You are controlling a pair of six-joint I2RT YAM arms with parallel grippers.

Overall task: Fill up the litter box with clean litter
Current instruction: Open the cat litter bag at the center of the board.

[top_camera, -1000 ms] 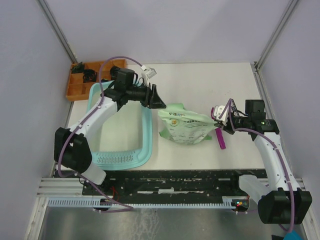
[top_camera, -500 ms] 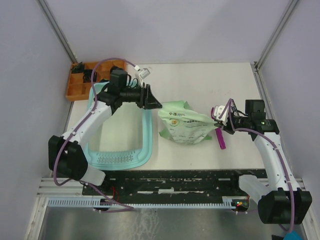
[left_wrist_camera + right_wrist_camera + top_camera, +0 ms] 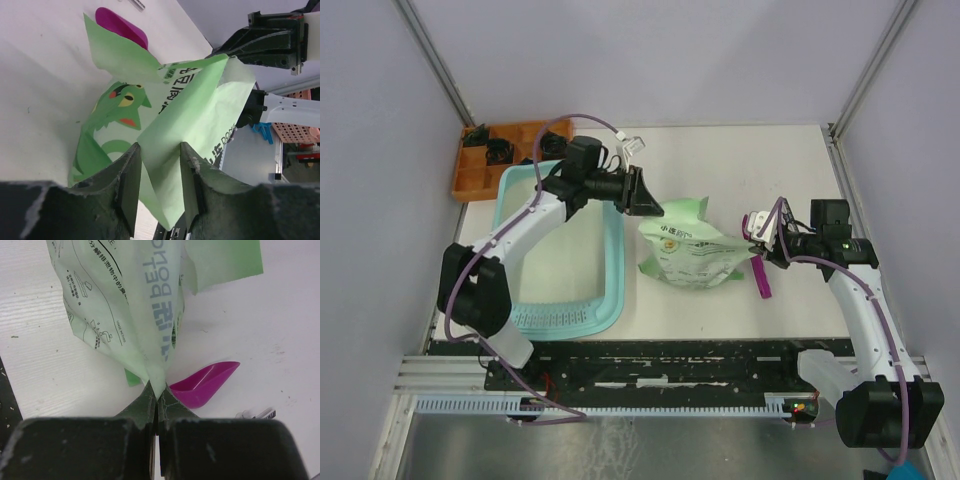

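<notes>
Zero litter visible in large light teal rectangular plastic litter box (image 3: 613, 262), on left of surface (image 3: 720, 170). Right pincer (image 3: 156, 402) clenched on light green printed bag (image 3: 695, 255); left pincer (image 3: 157, 160) spread around its flap. Pouring not yet done.

My left gripper (image 3: 653, 204) slides right, off the litter box (image 3: 616, 262), and now straddles the top flap of the bag (image 3: 695, 250).
</notes>
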